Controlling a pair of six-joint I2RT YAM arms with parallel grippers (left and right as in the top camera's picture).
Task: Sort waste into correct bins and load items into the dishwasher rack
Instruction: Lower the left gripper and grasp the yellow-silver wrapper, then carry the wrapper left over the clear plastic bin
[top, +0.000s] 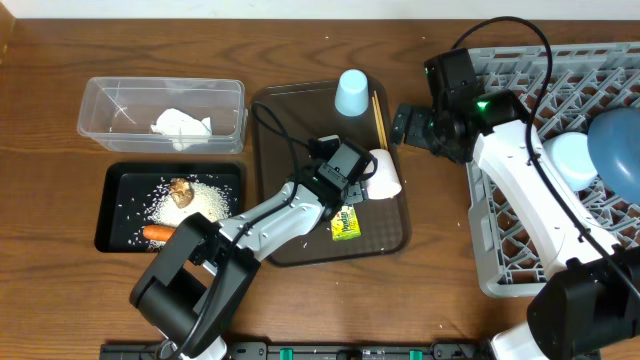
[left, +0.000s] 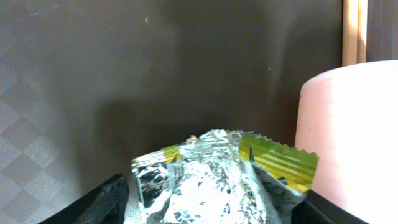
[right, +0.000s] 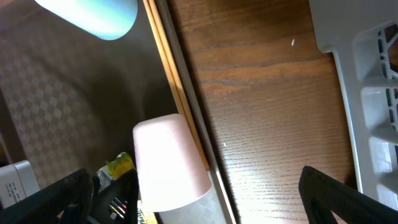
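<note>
The crumpled silver and yellow-green wrapper (top: 345, 222) (left: 217, 174) lies on the dark brown serving tray (top: 290, 130), between the spread fingers of the left hand (top: 350, 200) (left: 214, 208); the hand is open around it, and we cannot tell whether the fingers touch the foil. Just beside the wrapper a white cup (top: 385, 175) (left: 348, 137) (right: 168, 162) lies on its side. A pair of wooden chopsticks (top: 378, 118) (right: 171, 74) runs along the tray's right rim, and a light blue cup (top: 352, 93) stands at the far edge. The right hand (top: 405, 125) (right: 205, 196) hangs by that rim, near the chopsticks, with its jaws wide apart and nothing between them. To the left of the brown tray we see a clear plastic rectangular tub (top: 100, 95) holding a crumpled white napkin (top: 180, 125). In front of it a shallow black rectangular tray (top: 110, 215) holds white rice grains (top: 200, 200), a brown food lump (top: 181, 190) and an orange carrot (top: 158, 233). On the right of the wooden worktop (top: 60, 300) sits the light grey lattice dishwasher rack (top: 590, 70). It carries a large dark blue bowl (top: 615, 140) and a small pale blue bowl (top: 570, 155).
</note>
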